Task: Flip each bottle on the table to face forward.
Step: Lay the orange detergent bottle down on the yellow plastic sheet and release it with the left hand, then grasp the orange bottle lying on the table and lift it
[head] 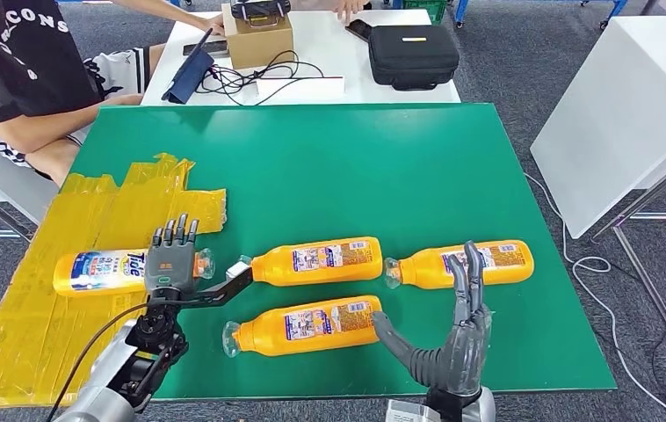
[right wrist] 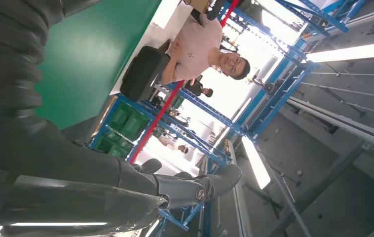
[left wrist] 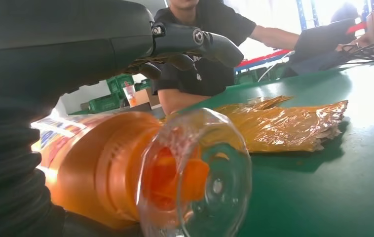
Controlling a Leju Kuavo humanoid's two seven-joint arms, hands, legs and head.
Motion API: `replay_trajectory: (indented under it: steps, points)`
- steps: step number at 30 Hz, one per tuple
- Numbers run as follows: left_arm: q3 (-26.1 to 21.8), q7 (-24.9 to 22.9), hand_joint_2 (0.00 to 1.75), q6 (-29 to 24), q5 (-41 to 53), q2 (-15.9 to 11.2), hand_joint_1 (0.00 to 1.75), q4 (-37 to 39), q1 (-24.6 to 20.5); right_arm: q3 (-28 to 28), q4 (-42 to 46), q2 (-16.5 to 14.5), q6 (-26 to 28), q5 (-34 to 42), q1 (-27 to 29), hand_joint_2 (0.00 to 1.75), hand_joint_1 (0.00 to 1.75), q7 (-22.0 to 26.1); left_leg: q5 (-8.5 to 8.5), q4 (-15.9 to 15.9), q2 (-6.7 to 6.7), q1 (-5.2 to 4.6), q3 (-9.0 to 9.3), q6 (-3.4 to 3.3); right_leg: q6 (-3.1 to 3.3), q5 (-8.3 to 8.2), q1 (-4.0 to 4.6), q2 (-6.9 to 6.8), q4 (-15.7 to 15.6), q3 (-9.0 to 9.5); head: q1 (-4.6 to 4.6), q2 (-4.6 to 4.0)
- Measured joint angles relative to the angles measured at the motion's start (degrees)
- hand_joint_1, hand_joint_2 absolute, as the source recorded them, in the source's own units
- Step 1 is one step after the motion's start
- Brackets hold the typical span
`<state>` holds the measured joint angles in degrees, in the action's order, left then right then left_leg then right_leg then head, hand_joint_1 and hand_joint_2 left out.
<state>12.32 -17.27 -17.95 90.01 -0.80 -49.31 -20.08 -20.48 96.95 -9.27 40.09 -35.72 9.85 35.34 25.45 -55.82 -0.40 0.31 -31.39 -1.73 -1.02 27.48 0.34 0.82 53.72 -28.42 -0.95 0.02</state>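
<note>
Left hand hovers open over the leftmost bottle near the table edge; right hand spread wide.

Four orange bottles lie on their sides on the green table, clear caps toward the robot's left, except the leftmost bottle's, which points right. The leftmost bottle rests on yellow tape, showing a white-and-blue "Tide" label — the left hand covers its neck. The other three — middle bottle, right bottle, near bottle — show small-print labels.
</note>
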Motion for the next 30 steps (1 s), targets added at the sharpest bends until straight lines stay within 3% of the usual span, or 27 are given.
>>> replay_trajectory:
  steps: [7,11,15,23,30]
  points:
    - [-0.7,-0.5,1.75,0.2,0.0,0.3,0.00,-0.7,0.7,-0.1,0.0,0.0,0.0,-0.3,0.0,1.75,0.00,-0.9,0.00,0.0,0.00,0.00,0.00,0.00,0.00,0.00,0.00,0.00,0.0,0.00,0.00,0.00]
    - [-1.2,0.5,1.75,4.3,0.0,0.8,0.00,-5.8,3.1,-0.1,0.0,0.0,0.0,-0.8,0.1,1.75,0.00,-1.6,0.01,0.0,0.01,0.00,-0.01,0.00,0.00,0.00,-0.01,0.00,0.0,-0.02,-0.01,0.00]
    - [-1.2,0.6,0.00,9.0,0.0,1.0,0.00,-13.0,6.7,-0.2,-0.1,0.0,0.0,-1.2,0.1,1.75,0.00,-2.2,0.01,0.0,0.02,0.00,-0.09,0.00,0.00,0.01,-0.01,0.00,0.0,-0.10,0.00,0.00]
    - [-1.2,8.7,0.00,14.4,-4.3,1.7,0.00,-25.3,12.3,-0.1,-0.4,0.0,0.0,-1.5,0.1,1.75,0.00,-2.4,0.01,0.0,0.01,0.00,-0.15,0.00,0.00,0.01,-0.02,0.00,0.0,-0.16,0.01,0.00]
    - [-1.2,9.6,0.00,14.9,-5.3,1.7,0.00,-31.0,14.2,-0.1,-0.6,0.0,0.0,-1.5,0.1,1.75,0.00,-2.4,0.01,0.0,0.01,0.00,-0.16,0.00,0.00,0.01,0.00,0.00,0.0,-0.17,-0.01,0.00]
